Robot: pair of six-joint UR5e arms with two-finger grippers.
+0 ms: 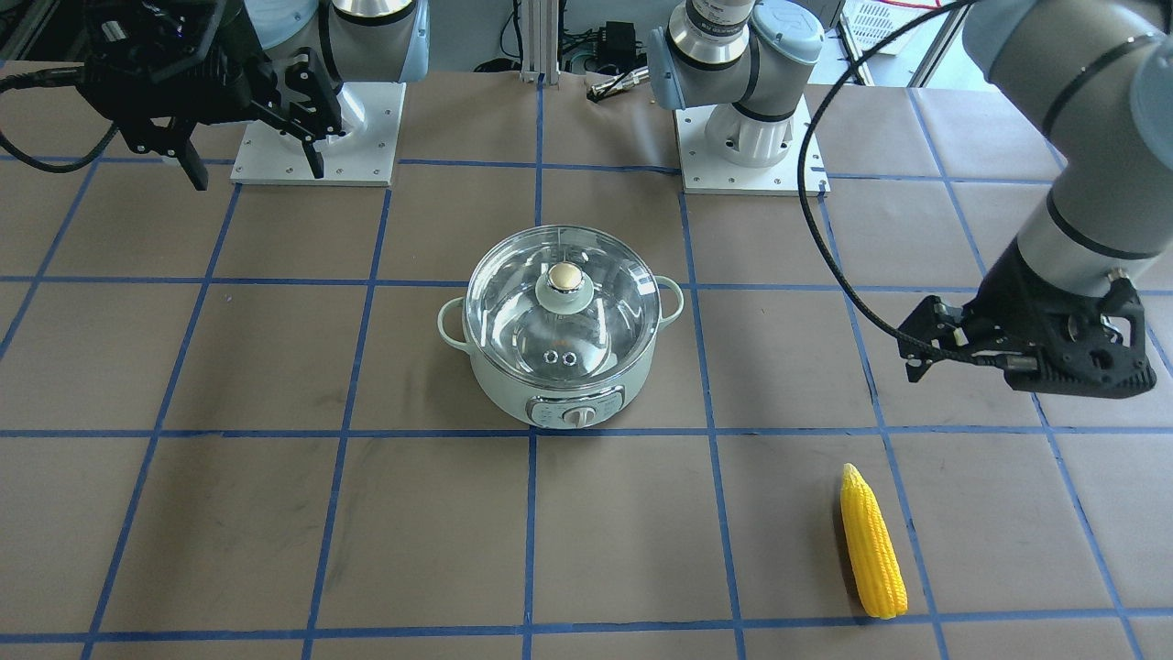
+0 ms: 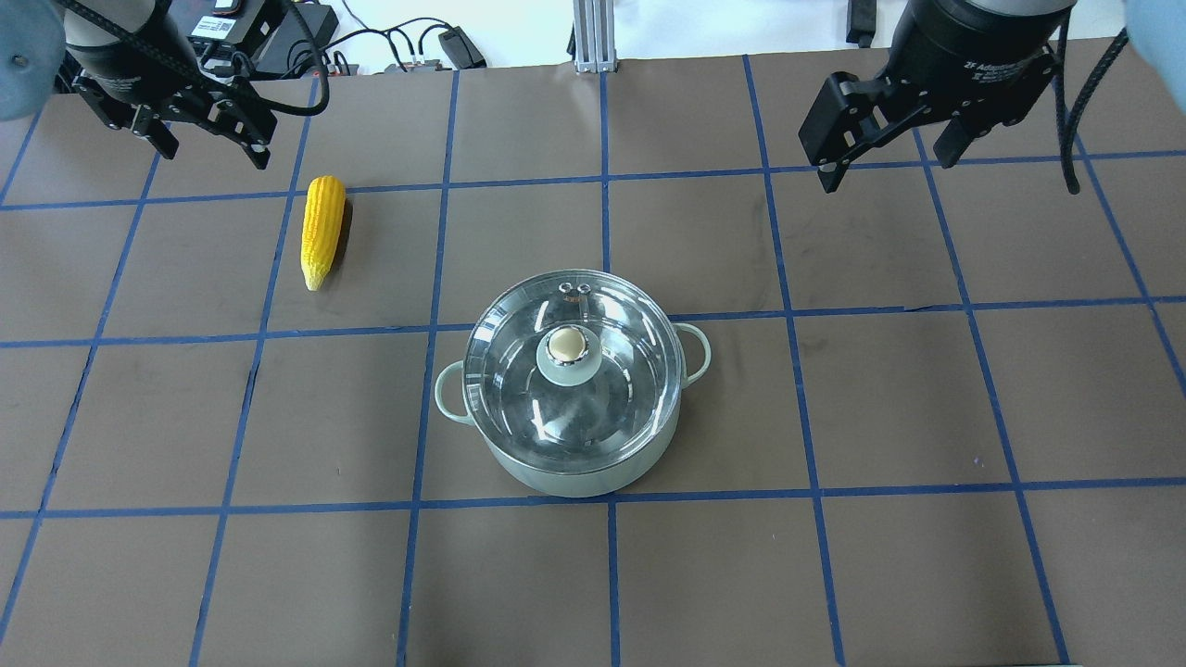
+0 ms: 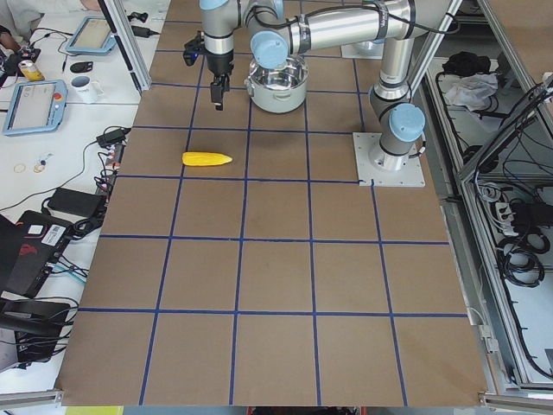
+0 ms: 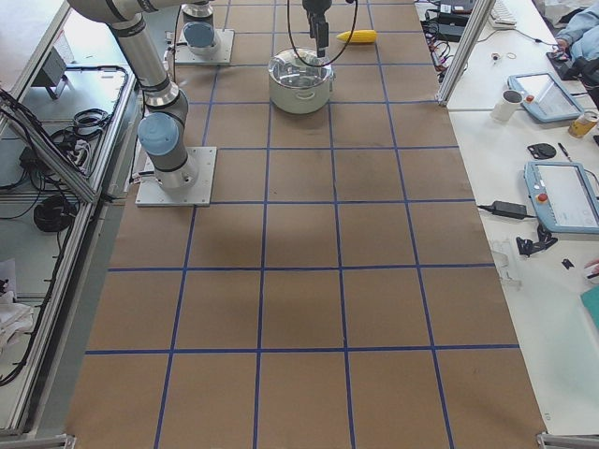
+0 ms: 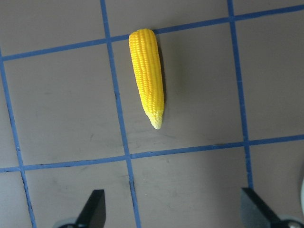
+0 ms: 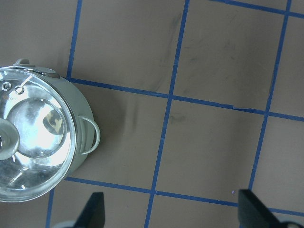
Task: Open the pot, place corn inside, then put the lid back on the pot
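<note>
**Lid on, opening not begun**

Overhead: lid (image 2: pixel 567 371) sits on pot (image 2: pixel 593 472), mid worktop (image 2: pixel 834 574); corn (image 2: pixel 321 229) lies well apart.
Left wrist: left tool (image 5: pixel 173 211) gapes empty near the corn.
Right wrist: right tool (image 6: pixel 171 213), spread and empty, probably must reach the lid's knob first.

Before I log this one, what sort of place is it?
Probably a robotics lab, not a kitchen: robot arms bolted to a table taped into a grid, control tablets and cables on side benches. The pot and corn seem props.

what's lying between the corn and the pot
Nothing. Between the corn and the pot there is only bare brown table crossed by blue tape lines, as the overhead view shows.
</note>
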